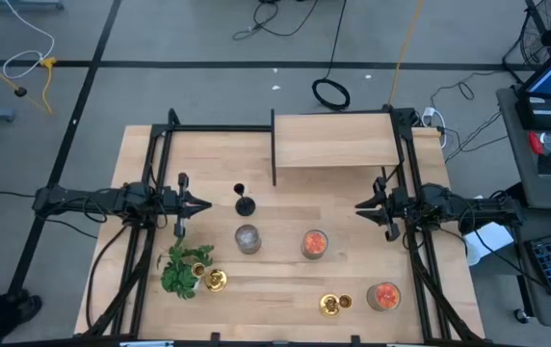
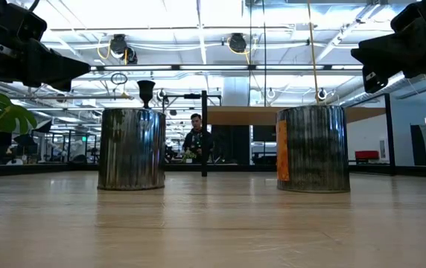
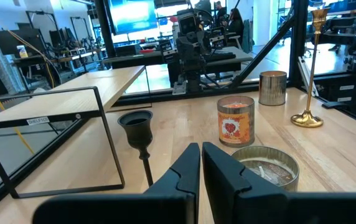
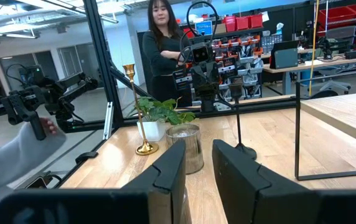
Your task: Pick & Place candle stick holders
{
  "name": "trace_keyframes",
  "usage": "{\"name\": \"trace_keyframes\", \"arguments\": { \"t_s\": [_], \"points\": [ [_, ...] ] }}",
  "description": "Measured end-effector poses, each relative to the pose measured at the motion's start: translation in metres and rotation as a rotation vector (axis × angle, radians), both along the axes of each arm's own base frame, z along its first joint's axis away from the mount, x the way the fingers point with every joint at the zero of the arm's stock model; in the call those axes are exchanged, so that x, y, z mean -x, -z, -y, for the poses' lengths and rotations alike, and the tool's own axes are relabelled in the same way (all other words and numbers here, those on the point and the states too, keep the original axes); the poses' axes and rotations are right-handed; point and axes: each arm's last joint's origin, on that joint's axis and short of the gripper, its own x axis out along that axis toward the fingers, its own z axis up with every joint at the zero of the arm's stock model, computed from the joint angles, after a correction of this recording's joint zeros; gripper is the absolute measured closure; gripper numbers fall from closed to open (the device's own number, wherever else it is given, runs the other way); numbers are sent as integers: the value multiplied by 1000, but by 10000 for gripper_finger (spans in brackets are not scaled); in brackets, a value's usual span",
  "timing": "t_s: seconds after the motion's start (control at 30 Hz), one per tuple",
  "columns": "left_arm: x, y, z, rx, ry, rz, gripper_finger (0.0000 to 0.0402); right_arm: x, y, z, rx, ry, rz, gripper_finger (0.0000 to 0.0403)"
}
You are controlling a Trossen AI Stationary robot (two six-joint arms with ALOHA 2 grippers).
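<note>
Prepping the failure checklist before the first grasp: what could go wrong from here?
1. The black holder is slim and upright, so a slightly off-centre approach by the left gripper could tip it.
2. The silver tin stands just beside it; a wide sweep might knock it.
3. One gold holder sits against the plant, so leaves may snag fingers.

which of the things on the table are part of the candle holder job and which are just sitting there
Job: black candle stick holder; gold candle stick holder by the plant; gold candle stick holder.

Lying about: green plant; three candle jars; wooden shelf.
</note>
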Motion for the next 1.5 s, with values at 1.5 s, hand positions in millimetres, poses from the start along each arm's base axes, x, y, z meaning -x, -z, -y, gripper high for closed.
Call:
{"name": "trace_keyframes", "arguments": {
  "t_s": [1.5],
  "points": [
    [-3,-8,-1,239,-23,84,375,0,0,0,0,0,0,328]
  ]
}}
